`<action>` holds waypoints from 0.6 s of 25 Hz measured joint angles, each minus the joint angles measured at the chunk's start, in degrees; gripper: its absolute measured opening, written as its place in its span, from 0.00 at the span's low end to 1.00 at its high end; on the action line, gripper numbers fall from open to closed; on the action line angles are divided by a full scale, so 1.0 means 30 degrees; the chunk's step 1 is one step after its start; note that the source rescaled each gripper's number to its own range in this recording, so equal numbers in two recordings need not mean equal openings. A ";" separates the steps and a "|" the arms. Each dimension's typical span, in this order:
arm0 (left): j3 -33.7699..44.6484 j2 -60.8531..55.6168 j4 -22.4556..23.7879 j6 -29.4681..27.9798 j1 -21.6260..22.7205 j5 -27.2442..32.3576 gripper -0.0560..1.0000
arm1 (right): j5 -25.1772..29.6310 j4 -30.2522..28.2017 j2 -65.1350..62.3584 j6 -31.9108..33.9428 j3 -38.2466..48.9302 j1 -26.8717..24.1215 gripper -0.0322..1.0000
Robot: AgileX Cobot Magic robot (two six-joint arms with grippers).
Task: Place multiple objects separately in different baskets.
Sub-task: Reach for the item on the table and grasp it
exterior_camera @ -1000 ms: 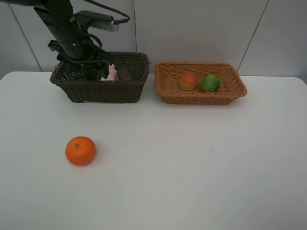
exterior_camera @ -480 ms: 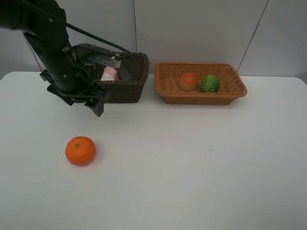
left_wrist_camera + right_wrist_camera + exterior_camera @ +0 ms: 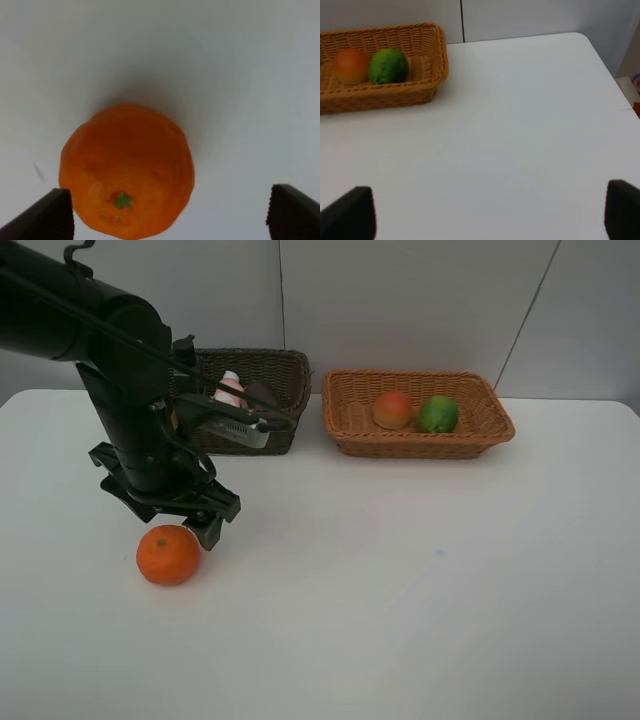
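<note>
Orange [image 3: 168, 555] on white table [image 3: 400, 570], near front-left | left gripper [image 3: 170, 215] spread wide just above it, fingertips [image 3: 47, 217] either side, nothing held | right gripper [image 3: 490, 212] wide, empty, over bare table
</note>
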 joint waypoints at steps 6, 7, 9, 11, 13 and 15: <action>0.0000 0.0000 0.0094 -0.0321 0.0035 0.0041 1.00 | 0.0000 0.0000 0.0000 0.0000 0.0000 0.0000 0.97; 0.0000 0.0000 0.0094 -0.0321 0.0035 0.0114 1.00 | 0.0000 0.0000 0.0000 0.0000 0.0000 0.0000 0.97; 0.0000 0.0000 0.0094 -0.0321 0.0035 0.0320 1.00 | 0.0000 0.0000 0.0000 0.0000 0.0000 0.0000 0.97; 0.0000 0.0000 0.0178 -0.0321 0.0035 0.0459 1.00 | 0.0000 0.0000 0.0000 0.0000 0.0000 0.0000 0.97; 0.0000 0.0000 0.0424 -0.0321 0.0164 0.0498 1.00 | 0.0000 0.0000 0.0000 0.0000 0.0000 0.0000 0.97; 0.0000 0.0000 0.0465 -0.0321 0.0464 0.0498 1.00 | 0.0000 0.0000 0.0000 0.0000 0.0000 0.0000 0.97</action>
